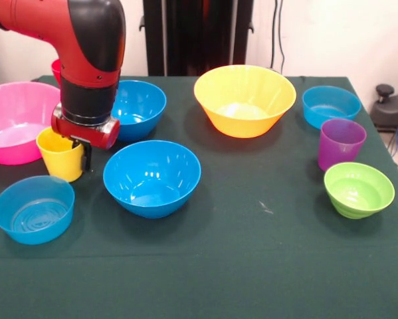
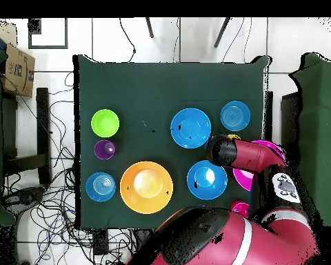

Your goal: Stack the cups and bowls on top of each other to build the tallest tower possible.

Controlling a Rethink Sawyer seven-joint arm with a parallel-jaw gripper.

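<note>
- The end effector (image 1: 86,154) hangs from the red and black arm right at the small yellow plastic cup (image 1: 60,155); 1 dark finger shows against the cup's wall on the side toward the nearer deep blue plastic bowl (image 1: 152,177), the other is hidden, so I cannot tell whether it grips the cup or how far it is spread.
- No tower stands yet: every piece sits apart on the green-covered counter (image 1: 252,252), all upright, mouths up.
- Taking the yellow cup as landmark: the large pink plastic bowl (image 1: 14,121) sits just beside it, the small shallow light-blue bowl (image 1: 34,209) in front of it, the nearer deep blue bowl beside that, and the second deep blue bowl (image 1: 137,108) behind the arm.
- Well away from the yellow cup stand the large yellow-orange bowl (image 1: 244,100), another light-blue bowl (image 1: 331,106), the translucent purple cup (image 1: 341,143) and the lime green bowl (image 1: 358,189).
- A sliver of red cup (image 1: 55,68) shows behind the arm.
- Handling, as I judge it: the yellow cup looks light, stiff and thin-walled, with a glossy, slippery taper. Pinching 1 wall at the rim, 1 finger inside and 1 outside, seems safest; a hard squeeze across it could make it pop out.
</note>
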